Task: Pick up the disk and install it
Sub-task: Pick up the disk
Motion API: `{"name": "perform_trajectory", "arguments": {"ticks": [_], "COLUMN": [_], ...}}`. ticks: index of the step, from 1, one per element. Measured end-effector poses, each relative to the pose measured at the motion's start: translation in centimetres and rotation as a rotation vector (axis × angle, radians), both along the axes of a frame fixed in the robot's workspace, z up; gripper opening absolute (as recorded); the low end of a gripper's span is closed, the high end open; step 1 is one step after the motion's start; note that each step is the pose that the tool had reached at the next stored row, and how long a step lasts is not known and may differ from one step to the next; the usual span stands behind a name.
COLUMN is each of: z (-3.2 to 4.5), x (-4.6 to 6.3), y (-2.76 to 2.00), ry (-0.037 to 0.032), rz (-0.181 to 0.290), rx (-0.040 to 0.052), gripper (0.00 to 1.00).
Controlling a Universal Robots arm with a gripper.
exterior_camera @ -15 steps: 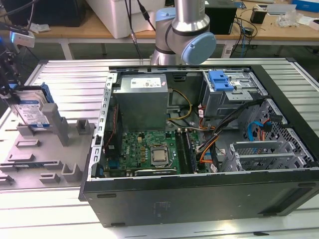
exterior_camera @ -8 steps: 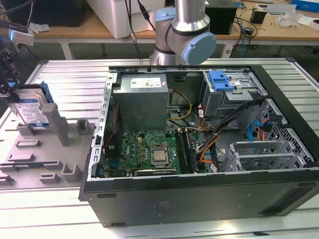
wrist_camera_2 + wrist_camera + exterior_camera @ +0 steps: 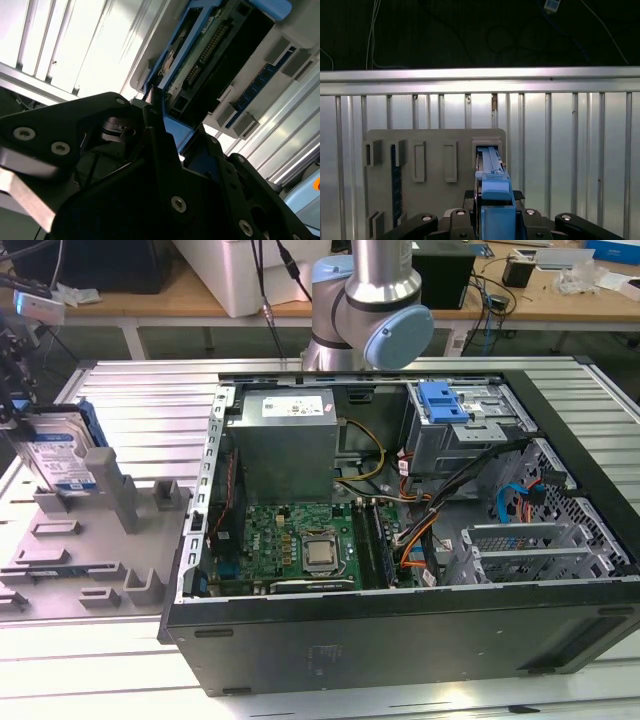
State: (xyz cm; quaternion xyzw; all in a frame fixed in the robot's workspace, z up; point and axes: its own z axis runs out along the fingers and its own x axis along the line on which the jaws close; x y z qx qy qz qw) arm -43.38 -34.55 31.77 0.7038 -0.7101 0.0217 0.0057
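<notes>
Exterior view: open computer case lies on its side with the interior facing up, presumably for access from above. Grey fixture tray sits just beside the case, toward the exterior view's left. The disk stands on edge in a tray slot, outside the case, with its blue-framed upper edge exposed, probably to offer a grasp. First wrist view: gripper straddles that edge with the disk seated in the tray; it is clamped.
</notes>
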Motion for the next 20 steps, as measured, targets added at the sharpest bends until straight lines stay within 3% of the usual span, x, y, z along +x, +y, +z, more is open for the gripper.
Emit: {"name": "perform_trajectory", "arguments": {"ticks": [20], "z": [2.31], "x": [0.0], "y": [0.0], "ry": [0.0001], "rz": [0.0], "rx": [-0.0005], "gripper": [0.36]}}
